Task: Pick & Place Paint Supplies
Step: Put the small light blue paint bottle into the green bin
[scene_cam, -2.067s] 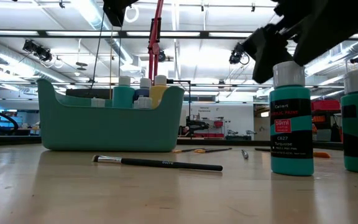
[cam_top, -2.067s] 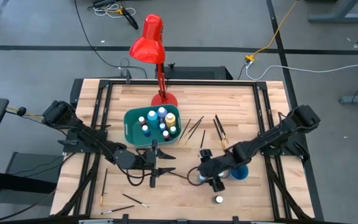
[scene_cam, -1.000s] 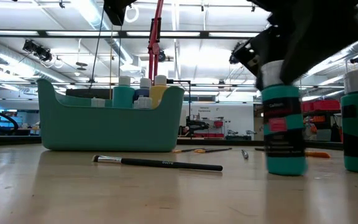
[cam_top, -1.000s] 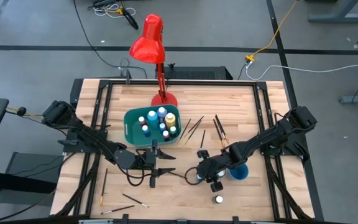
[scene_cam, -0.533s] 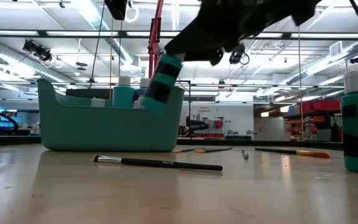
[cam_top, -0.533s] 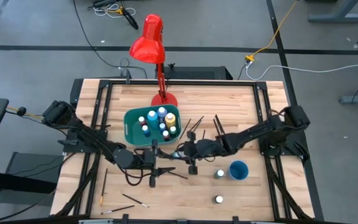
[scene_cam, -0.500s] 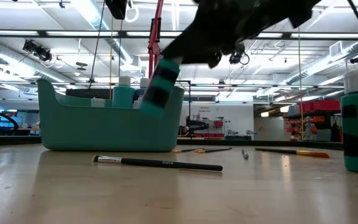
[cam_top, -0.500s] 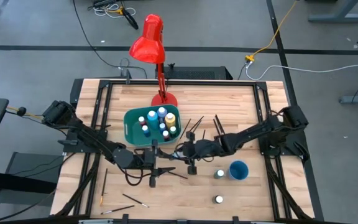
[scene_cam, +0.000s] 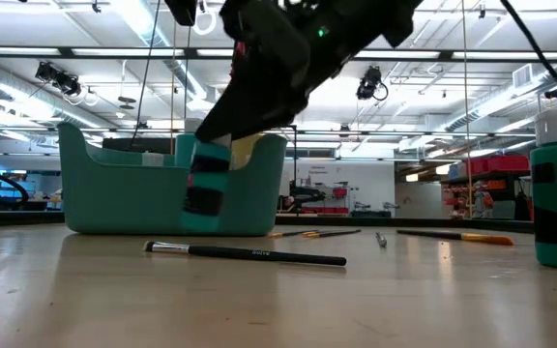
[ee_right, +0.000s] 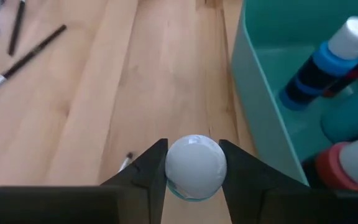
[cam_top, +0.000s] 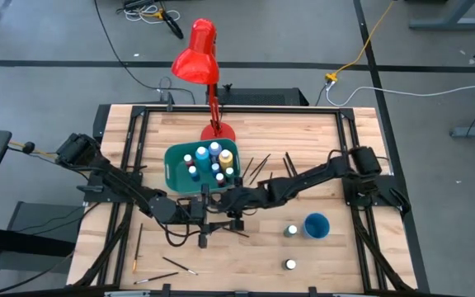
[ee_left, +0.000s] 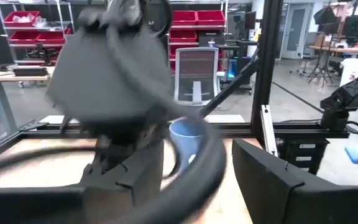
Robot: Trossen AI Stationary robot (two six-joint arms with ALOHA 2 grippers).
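Observation:
My right gripper is shut on a teal paint bottle with a white cap, just off the near right corner of the teal bin. Several white-capped bottles stand in the bin. Two more bottles stand on the table beside a blue cup. Thin dark brushes lie flat right of the bin, and one brush lies in front of it. My left gripper waits open and level, close beside the right one, with nothing between its fingers. My right gripper pinches the bottle at its white-capped top end between its two fingers. The fingers slant down from the table's right side. The bottle hangs below them, tilted and lifted clear of the table, its body in front of the bin's near wall.
A red desk lamp stands behind the bin at the far edge. More brushes lie near the front left. A black frame runs around the tabletop. In the left wrist view the right arm fills the space close ahead.
My right gripper has carried the teal bottle from beside the blue cup toward the table's left, to the bin's near right corner. The bottle, upright and low at the table a second ago, is now lifted clear and tilted. The gripper has tipped up, nearer to level.

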